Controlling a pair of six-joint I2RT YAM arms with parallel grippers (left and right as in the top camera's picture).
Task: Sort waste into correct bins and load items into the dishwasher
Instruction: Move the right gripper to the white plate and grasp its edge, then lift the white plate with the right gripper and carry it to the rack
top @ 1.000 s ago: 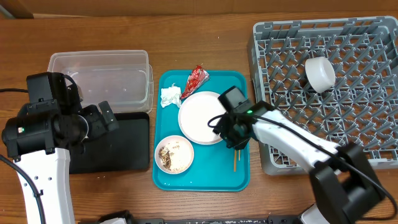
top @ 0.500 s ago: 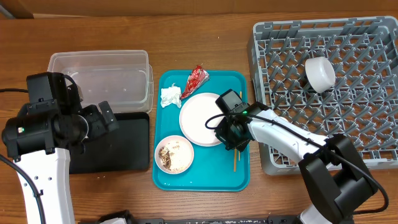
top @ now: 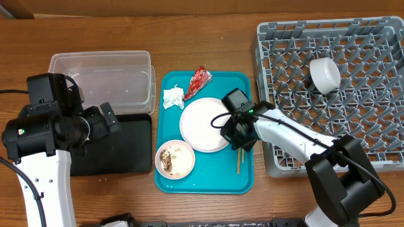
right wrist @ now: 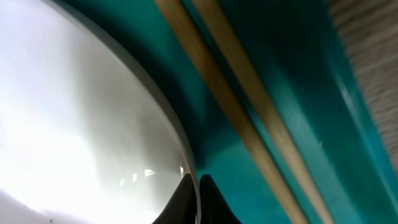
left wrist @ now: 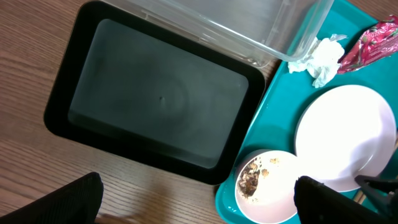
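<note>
At the far left the left gripper [left wrist: 198, 186] hangs over the black tray. Its fingers [left wrist: 68, 199] are only dark blurs in the bottom corners of the left wrist view, spread wide with nothing between them. The clear tub [top: 101, 79] stands with its long side against the black tray [top: 126, 148], whose left part is hidden under the arm in the overhead view.

Next comes the teal tray [top: 208, 183]. In its far left corner lies the tissue [top: 173, 97], and just beside it the red wrapper [top: 199, 81], its far end over the tray's rim; the pale print on it is too small to read. At the near left the bowl [top: 175, 157] holds white grains and brown scraps [top: 169, 161]. Its rim meets the plate [top: 201, 125], though I cannot tell whether it touches or overlaps.

The plate lies mid-tray, its right edge covered by the right gripper [right wrist: 198, 186]. In the right wrist view the two dark fingertips sit almost together, with the plate's rim running into the thin slit between them: the pincer is closed on that rim. The chopsticks [right wrist: 245, 134] lie side by side on the teal floor just right of the plate; overhead only their near ends show, the rest hidden under the gripper.

At the far right the dish rack [top: 262, 75] is cut off by the frame, and the right arm covers its near left corner. The cup [top: 324, 74] rests tilted among the pegs in the rack's far part
</note>
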